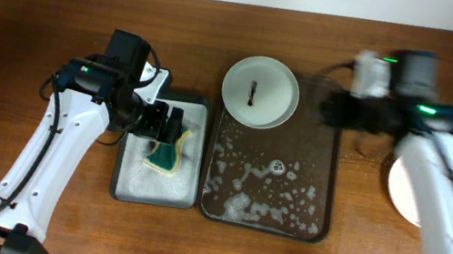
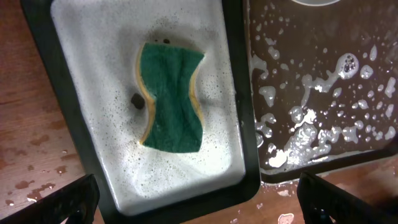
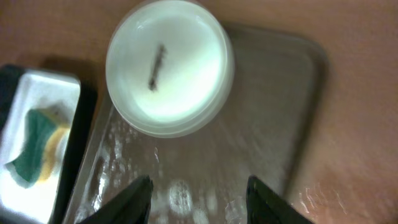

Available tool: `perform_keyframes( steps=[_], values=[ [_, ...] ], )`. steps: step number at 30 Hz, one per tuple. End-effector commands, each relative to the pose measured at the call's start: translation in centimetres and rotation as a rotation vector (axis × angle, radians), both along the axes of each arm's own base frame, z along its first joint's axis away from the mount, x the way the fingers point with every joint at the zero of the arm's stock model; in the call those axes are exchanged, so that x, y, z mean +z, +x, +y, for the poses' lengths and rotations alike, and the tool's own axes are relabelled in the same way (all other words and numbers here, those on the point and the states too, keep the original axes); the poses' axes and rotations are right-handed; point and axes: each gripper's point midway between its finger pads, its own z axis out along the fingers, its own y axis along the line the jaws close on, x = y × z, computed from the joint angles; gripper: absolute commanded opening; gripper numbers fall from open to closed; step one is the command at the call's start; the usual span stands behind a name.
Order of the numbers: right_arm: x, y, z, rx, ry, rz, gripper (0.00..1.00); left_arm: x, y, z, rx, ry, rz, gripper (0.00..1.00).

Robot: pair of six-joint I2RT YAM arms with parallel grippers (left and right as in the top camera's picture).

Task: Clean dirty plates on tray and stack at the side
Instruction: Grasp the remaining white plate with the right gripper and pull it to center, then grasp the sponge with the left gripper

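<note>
A white plate point(image 1: 260, 91) with a dark smear at its centre sits on the far left corner of the dark brown tray point(image 1: 322, 152), which is wet with soap suds. The plate also shows in the right wrist view point(image 3: 169, 65), with the tray point(image 3: 273, 106) under it. My right gripper point(image 1: 333, 108) point(image 3: 199, 199) is open and empty above the tray, to the right of the plate. My left gripper point(image 1: 167, 126) point(image 2: 199, 205) is open and empty above a green and yellow sponge point(image 1: 166, 156) point(image 2: 171, 96). Another white plate point(image 1: 399, 188) lies on the table at the right, partly hidden by my right arm.
The sponge lies in a small grey dark-rimmed tray point(image 1: 131, 176) point(image 2: 93, 93) of foamy water, just left of the brown tray. Water drops wet the wooden table point(image 2: 31, 162) around it. A pale wall edge runs along the back of the table.
</note>
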Motion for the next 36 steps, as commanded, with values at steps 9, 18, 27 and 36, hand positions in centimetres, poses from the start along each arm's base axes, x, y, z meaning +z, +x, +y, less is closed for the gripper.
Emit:
perform_keyframes(
  steps=[9, 18, 27, 36],
  values=[
    [-17.4, 5.4, 2.3, -0.277, 0.004, 0.240, 0.04, 0.3, 0.2, -0.1, -0.004, -0.009, -0.009, 1.00],
    [-6.0, -11.4, -2.6, -0.321, -0.130, 0.504, 0.04, 0.3, 0.2, -0.1, -0.004, -0.009, -0.008, 1.00],
    [-2.3, -9.4, -1.6, -0.110, -0.091, 0.186, 0.40, -0.2, 0.0, -0.6, -0.025, 0.010, -0.010, 1.00],
    [4.8, -13.7, -2.0, -0.107, -0.053, 0.075, 0.46, -15.9, -1.3, -1.3, 0.088, 0.039, 0.150, 0.22]
  ],
)
